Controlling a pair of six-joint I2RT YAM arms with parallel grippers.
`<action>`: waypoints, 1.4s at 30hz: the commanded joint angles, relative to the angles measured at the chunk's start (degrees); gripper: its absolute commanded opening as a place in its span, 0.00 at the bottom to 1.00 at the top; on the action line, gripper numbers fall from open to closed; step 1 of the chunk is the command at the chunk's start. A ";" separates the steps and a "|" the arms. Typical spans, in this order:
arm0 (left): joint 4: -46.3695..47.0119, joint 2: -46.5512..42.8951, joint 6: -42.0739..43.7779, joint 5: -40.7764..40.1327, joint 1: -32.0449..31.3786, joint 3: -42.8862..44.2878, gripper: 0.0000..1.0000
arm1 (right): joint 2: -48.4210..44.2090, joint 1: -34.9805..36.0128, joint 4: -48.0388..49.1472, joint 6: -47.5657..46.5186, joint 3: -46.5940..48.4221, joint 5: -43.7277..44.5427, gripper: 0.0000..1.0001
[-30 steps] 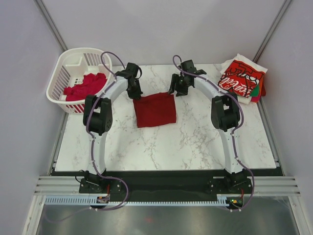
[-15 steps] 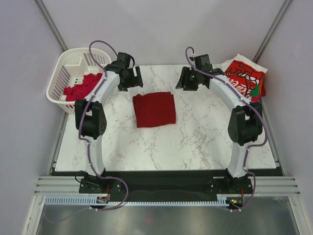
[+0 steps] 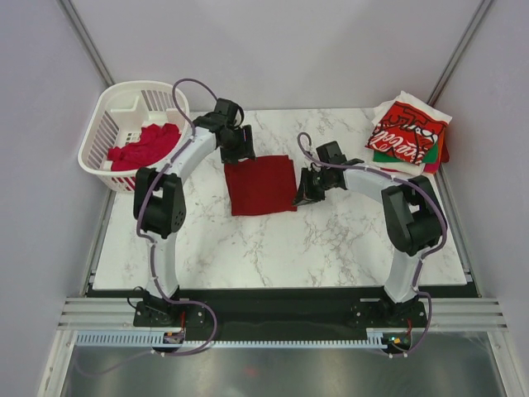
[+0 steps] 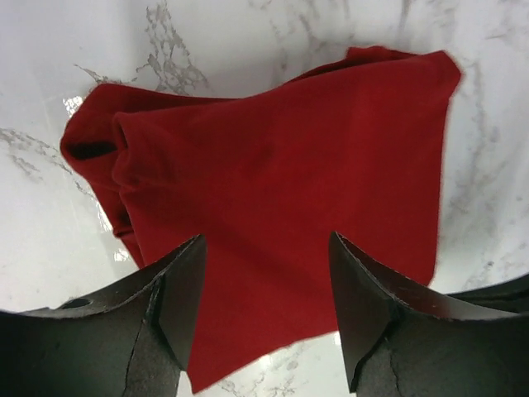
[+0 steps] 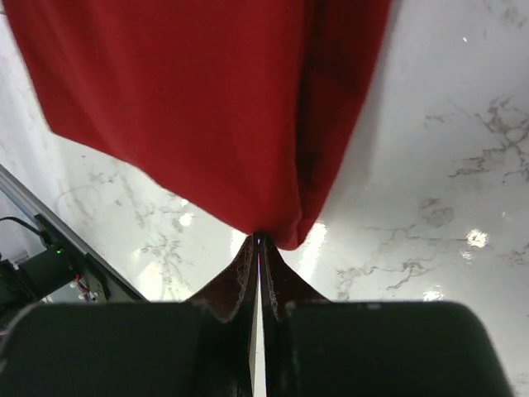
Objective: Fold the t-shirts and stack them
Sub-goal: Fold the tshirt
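dead centre of the top view we've got one folded red tee [image 3: 260,184] lying flat on the marble tabletop [image 3: 331,240], squared up well enough that it looks ready to move. the left fingers [image 3: 243,149] hang over its upper left edge, spread wide with nothing between them. in the left wrist view the cloth sits right below the gap, with the thicker, bunched layers off to the left of that frame. our guess is they're lined up there to pinch that lumpy side so the fold doesn't spill open.

the right fingers [image 5: 259,244] are pressed together, tips right at the lower right corner of the tee. from the right wrist view we honestly can't tell if they've caught a bit of hem or are only touching it. low and at the corner makes sense to us if the plan is to grab both sides and lift the thing as one piece.

the stack of finished tees [image 3: 409,132], coca-cola one on top, sits at the upper right. it's well apart from the work area, probably so it won't get knocked. the basket [image 3: 128,103] at the upper left holds more red tees [image 3: 145,145], so we reckon the job is partway through.
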 commanded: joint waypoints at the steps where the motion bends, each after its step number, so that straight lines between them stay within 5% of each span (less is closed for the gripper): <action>1: 0.64 3.75 0.43 -0.83 0.37 -0.22 0.67 | 1.19 -0.25 6.15 -1.10 -3.17 -0.30 0.07; 13: 0.38 11.41 3.86 -3.40 1.25 5.49 0.67 | -0.90 -0.07 10.12 -0.66 -14.78 -1.44 0.04; 16: 0.55 8.34 4.21 -2.87 1.16 5.32 0.71 | -7.31 0.98 6.52 -0.84 -15.40 -0.66 0.04; 20: 0.55 2.63 5.09 -2.87 1.16 5.58 0.88 | -16.54 2.74 3.35 0.91 -12.33 0.84 0.05; 23: 0.55 -0.10 5.70 -4.62 1.16 6.20 0.89 | -18.49 4.32 5.18 2.67 -9.61 -1.60 0.05; 34: 0.90 4.98 5.70 -4.36 1.07 5.67 0.68 | -3.91 4.06 14.42 3.64 -2.39 -3.02 0.00; 42: 1.17 15.00 7.82 -4.72 1.60 12.42 0.65 | 1.89 0.81 18.02 1.09 -10.55 -0.65 0.00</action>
